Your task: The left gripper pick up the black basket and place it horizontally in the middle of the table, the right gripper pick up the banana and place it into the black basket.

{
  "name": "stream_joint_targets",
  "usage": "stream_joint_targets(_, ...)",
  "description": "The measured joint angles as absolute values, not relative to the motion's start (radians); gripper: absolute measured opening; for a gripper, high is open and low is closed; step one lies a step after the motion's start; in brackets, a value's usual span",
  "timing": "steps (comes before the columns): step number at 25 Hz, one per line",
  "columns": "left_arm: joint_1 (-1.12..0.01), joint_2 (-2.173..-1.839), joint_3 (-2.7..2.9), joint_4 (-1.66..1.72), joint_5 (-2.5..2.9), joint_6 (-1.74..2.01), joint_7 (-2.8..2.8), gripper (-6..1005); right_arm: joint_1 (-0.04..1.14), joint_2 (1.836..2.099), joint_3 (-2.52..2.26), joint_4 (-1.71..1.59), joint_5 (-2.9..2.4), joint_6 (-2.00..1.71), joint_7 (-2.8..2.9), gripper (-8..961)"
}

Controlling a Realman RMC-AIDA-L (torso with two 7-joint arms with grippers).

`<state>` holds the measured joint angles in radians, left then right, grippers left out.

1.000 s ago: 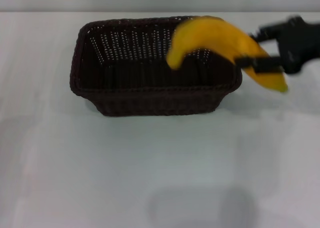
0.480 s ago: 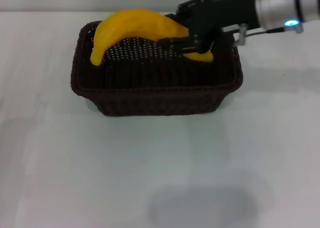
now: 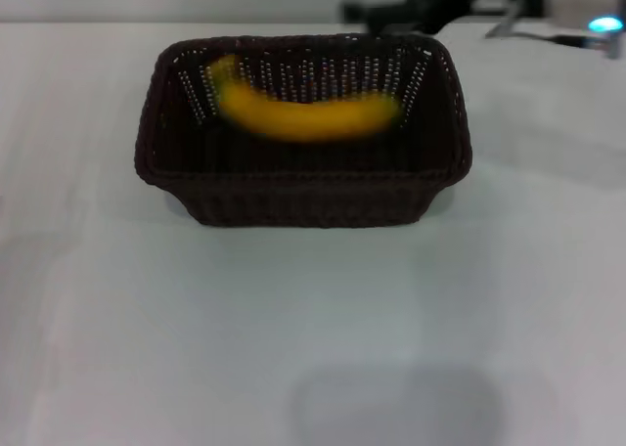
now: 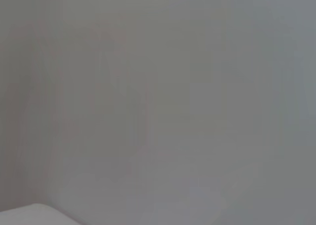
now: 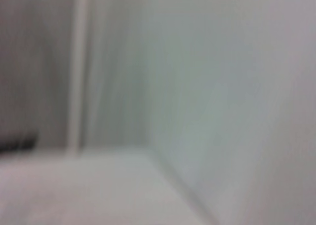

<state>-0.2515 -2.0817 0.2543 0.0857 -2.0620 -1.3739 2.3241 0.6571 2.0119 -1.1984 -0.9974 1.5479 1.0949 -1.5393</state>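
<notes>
The black basket [image 3: 303, 187] stands lengthwise across the far side of the white table [image 3: 293, 329], in the head view. The yellow banana [image 3: 303, 115] lies inside the basket, near its far wall. My right gripper [image 3: 391, 14] is above and behind the basket's far right corner, at the top edge of the view, holding nothing. Its silver wrist with the blue light [image 3: 603, 23] shows at the top right. My left gripper is out of view. The two wrist views show only plain grey surfaces.
A faint grey shadow [image 3: 396, 402] lies on the table near the front edge. A pale wall runs along the table's far edge.
My right gripper has let go of the banana, which dropped into the basket. The gripper has pulled up and back to the right, away from the basket.
</notes>
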Motion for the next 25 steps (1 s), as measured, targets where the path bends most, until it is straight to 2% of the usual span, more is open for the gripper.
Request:
stream_joint_targets(4, -0.252, -2.082, 0.253, 0.086, -2.063, -1.374, 2.324, 744, 0.576, 2.011, -1.085, -0.938, 1.788, 1.183, -1.631, 796)
stream_joint_targets(8, -0.258, -2.082, 0.254, 0.086, -2.064, -1.374, 2.324, 742, 0.501, 2.011, -0.935, -0.703, 2.169, 1.412, -1.858, 855)
stream_joint_targets(13, -0.261, -2.082, 0.252, 0.088, -2.066, -1.378, 2.354, 741, 0.443, 2.011, -0.811, -0.466, 2.371, 1.541, -2.163, 843)
stream_joint_targets(18, -0.261, -2.084, 0.249, 0.087, -2.081, -1.403, 2.385, 741, 0.394, 2.011, -0.754, -0.303, 2.380, 1.451, -2.526, 843)
stream_joint_targets(25, -0.262, -2.085, 0.248, 0.086, -2.086, -1.431, 2.388, 742, 0.397, 2.014, -0.748, -0.152, 2.388, 1.349, -2.730, 843)
